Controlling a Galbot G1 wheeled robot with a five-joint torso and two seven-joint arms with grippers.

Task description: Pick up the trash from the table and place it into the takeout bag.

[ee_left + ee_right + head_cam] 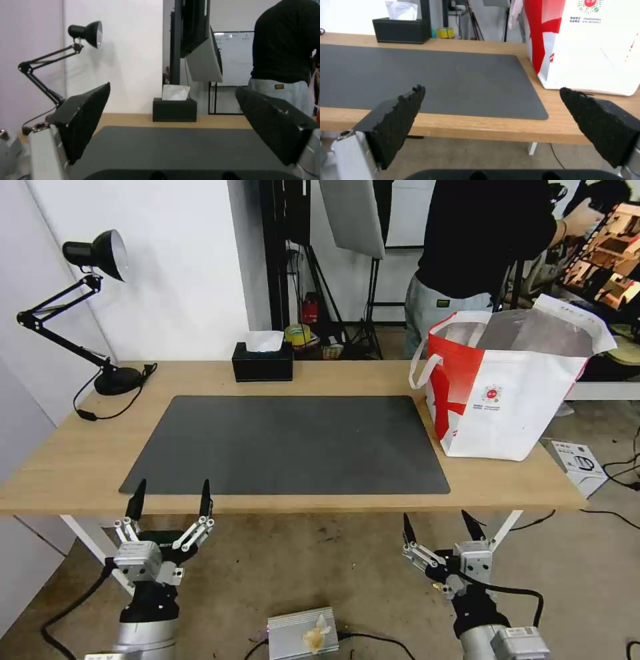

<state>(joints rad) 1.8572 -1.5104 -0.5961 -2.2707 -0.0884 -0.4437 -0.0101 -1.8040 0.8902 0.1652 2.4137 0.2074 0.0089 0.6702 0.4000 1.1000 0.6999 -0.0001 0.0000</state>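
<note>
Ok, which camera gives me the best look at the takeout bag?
The head view: the whole takeout bag stands upright on the table's right end, open mouth visible. The right wrist view shows its lower front and red side panel; the left wrist view catches at most a sliver.

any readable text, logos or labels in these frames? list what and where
No text reads clearly enough to quote.
takeout bag: round red logo with small lines of print under it, too small to read.
white box on the floor by the table: printed label, blurred.
whiteboard behind: faint marks, unreadable.
</note>
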